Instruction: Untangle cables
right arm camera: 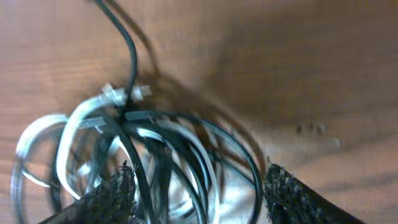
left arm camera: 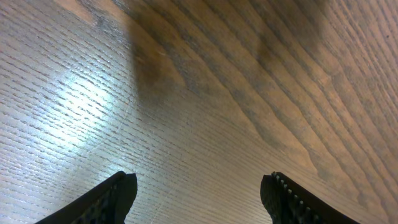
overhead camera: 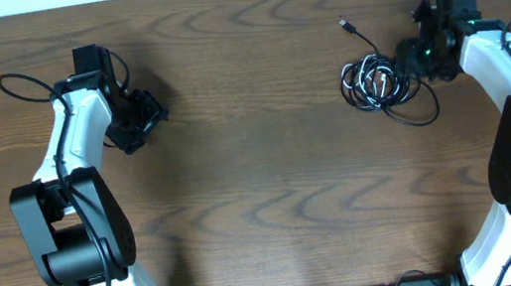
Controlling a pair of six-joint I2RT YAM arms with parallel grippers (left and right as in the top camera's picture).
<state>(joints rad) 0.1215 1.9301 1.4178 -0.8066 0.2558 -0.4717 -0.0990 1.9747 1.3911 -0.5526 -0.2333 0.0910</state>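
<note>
Cables (overhead camera: 380, 85), black with one white cord among them, lie coiled in a loose bundle on the wooden table (overhead camera: 258, 163), at its far right side. One black end (overhead camera: 344, 23) trails away from the coil. The right gripper (overhead camera: 414, 58) sits at the bundle's right edge; in the wrist view its fingers (right arm camera: 106, 199) are spread apart, with the loops between them. The left gripper (overhead camera: 137, 119) is well apart from the cables, over bare wood, its fingers (left arm camera: 112, 199) spread and holding nothing.

Overhead top-down; both wrist views close over table (left arm camera: 186, 93).
</note>
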